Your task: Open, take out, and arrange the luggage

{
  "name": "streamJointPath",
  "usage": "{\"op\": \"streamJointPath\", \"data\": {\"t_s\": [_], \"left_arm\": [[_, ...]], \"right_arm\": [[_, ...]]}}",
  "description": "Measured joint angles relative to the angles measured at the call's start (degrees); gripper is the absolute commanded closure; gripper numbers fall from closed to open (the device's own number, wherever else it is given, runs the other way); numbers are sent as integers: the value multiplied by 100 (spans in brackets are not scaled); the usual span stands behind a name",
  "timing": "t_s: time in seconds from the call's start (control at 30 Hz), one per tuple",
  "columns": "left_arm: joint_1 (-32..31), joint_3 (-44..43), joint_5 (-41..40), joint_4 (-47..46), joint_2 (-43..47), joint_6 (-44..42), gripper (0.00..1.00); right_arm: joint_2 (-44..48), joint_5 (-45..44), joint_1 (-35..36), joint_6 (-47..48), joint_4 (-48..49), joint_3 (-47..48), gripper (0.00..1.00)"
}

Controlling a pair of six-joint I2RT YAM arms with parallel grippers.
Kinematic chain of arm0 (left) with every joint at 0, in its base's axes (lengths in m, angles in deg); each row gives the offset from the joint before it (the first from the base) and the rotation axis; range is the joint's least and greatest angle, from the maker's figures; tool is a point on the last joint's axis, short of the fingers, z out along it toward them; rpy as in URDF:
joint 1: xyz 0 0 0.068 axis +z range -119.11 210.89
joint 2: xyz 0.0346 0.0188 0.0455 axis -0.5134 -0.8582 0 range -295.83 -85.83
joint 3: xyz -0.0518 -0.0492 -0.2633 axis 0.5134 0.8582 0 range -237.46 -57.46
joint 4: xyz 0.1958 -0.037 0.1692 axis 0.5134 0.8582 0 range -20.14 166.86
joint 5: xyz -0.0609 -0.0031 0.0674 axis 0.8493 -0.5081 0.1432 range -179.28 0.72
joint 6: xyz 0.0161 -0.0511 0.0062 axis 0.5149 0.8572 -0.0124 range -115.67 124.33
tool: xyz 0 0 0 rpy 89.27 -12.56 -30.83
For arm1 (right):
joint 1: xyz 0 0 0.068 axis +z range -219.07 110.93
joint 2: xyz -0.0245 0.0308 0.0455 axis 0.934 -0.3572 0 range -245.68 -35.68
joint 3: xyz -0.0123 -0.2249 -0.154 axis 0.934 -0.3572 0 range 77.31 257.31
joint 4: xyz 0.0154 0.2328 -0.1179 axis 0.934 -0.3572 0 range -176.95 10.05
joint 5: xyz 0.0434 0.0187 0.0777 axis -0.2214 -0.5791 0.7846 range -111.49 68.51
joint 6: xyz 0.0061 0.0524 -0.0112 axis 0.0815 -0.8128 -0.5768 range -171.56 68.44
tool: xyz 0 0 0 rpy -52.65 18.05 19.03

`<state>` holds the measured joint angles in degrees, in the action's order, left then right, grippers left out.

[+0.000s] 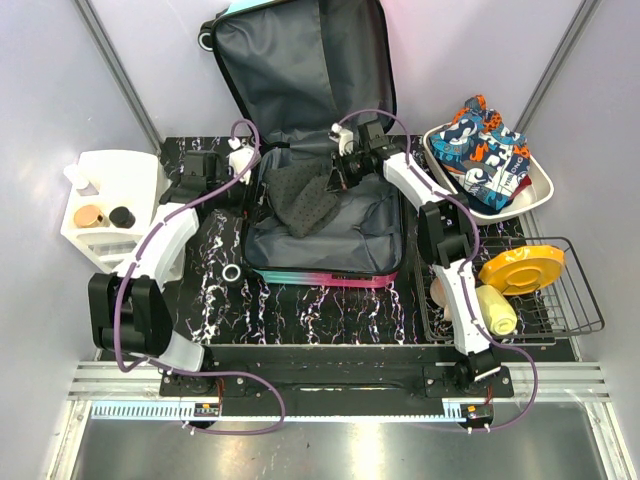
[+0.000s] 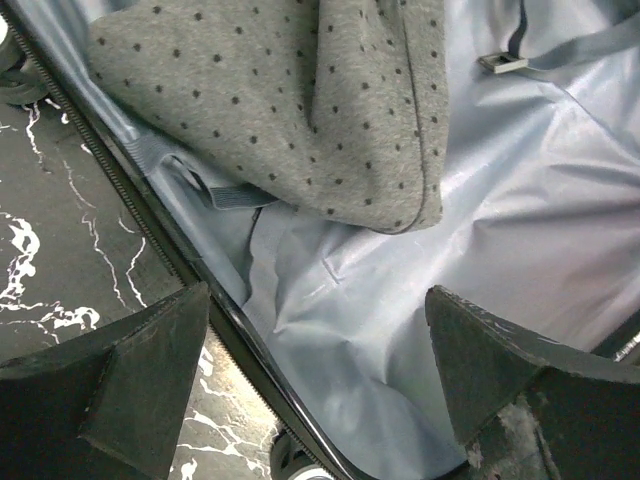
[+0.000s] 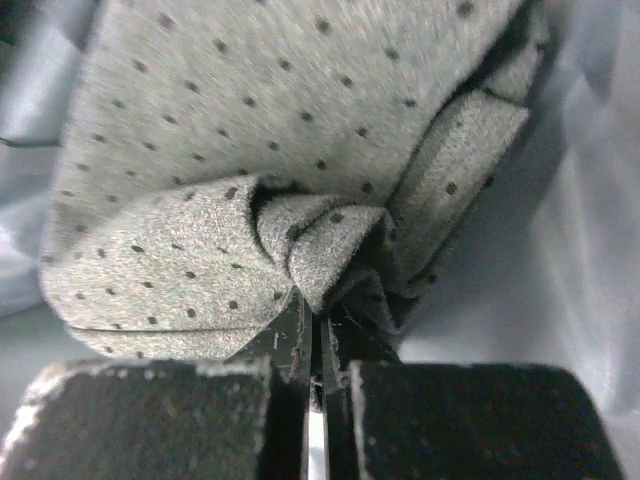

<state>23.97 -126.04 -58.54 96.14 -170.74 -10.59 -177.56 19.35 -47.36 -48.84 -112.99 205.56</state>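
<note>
The suitcase [image 1: 300, 60] lies open in the upper middle of the overhead view. Its lid is propped upright at the top of the frame and its lower half rests flat on the marbled table [image 1: 330, 310]. The opening therefore looks done, and emptying appears to be the step in hand.

A grey dotted cloth [image 3: 250, 110] lies in the lower half, on the grey lining. The right gripper [image 3: 315, 325] has its fingers pressed together on a bunched fold of that cloth, at the cloth's upper right edge in the overhead view. Pinching a raised fold rather than flat fabric probably gives a hold firm enough to lift the piece clear.

The left gripper [image 2: 318, 330] stands wide open and holds nothing. It hangs over the suitcase's left rim, with the zipper track running diagonally beneath its left finger and the lining under its right. The cloth fills the upper part of its wrist view, near but untouched. The gripper seems placed there to steady the case or to take a second hold.

At the upper right of the overhead view, a white tub [image 1: 540, 190] holds colourful folded clothes and is the likely place for the cloth. The open lower half of the suitcase lies directly beneath both grippers.
</note>
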Motion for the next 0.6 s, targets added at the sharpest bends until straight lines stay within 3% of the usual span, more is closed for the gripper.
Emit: {"op": "streamJointPath", "data": {"t_s": [0.13, 0.23, 0.43, 0.6], "left_arm": [[-17, -48, -166, -114, -142, 127, 3], [-122, -48, -146, -114, -208, -249, 2], [-498, -98, 28, -98, -278, -2417, 4], [-695, -697, 81, 409, -874, -4918, 8]], "right_arm": [[-317, -275, -17, 315, -457, 188, 100], [-313, -295, -46, 472, -577, 186, 100], [-310, -275, -109, 597, -673, 184, 100], [-310, -273, -114, 601, -680, 184, 100]]}}
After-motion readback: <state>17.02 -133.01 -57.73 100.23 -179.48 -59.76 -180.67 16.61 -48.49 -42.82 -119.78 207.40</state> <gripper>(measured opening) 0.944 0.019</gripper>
